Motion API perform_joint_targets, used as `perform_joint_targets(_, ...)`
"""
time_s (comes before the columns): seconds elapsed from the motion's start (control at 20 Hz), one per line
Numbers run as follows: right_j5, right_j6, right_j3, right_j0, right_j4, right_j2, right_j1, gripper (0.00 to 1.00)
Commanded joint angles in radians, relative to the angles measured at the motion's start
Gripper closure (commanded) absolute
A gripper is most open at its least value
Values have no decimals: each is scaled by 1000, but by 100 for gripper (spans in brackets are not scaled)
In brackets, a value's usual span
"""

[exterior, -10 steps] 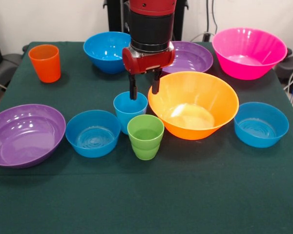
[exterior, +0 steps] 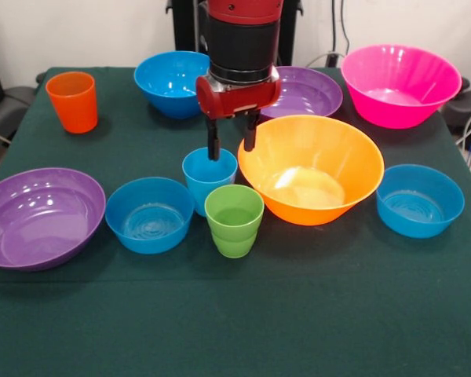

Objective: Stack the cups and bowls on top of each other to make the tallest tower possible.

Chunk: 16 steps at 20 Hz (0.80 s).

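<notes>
My gripper [exterior: 231, 149] hangs open at the table's middle, its left finger just above the far rim of the light blue cup [exterior: 206, 180], its right finger over the rim of the large orange-yellow bowl [exterior: 310, 168]. It holds nothing. The green ridged cup [exterior: 234, 220] stands in front of the light blue cup, touching it. The orange cup [exterior: 72, 101] stands at the far left. Nothing is stacked; no tower shows.
A purple bowl [exterior: 39, 217] sits front left and another [exterior: 306, 92] behind the arm. Blue bowls sit at front centre-left [exterior: 149, 214], right [exterior: 420, 200] and far centre [exterior: 171, 82]. The pink bowl [exterior: 399, 85] is far right.
</notes>
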Motion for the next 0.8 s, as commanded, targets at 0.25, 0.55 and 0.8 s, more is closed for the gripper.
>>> perform_joint_targets(0.25,112,-131,98,-63,54,51,-119,0)
perform_joint_targets(0.55,164,-208,145,-120,94,90,-190,0)
perform_joint_targets(0.8,192,-241,125,-143,84,107,-184,0)
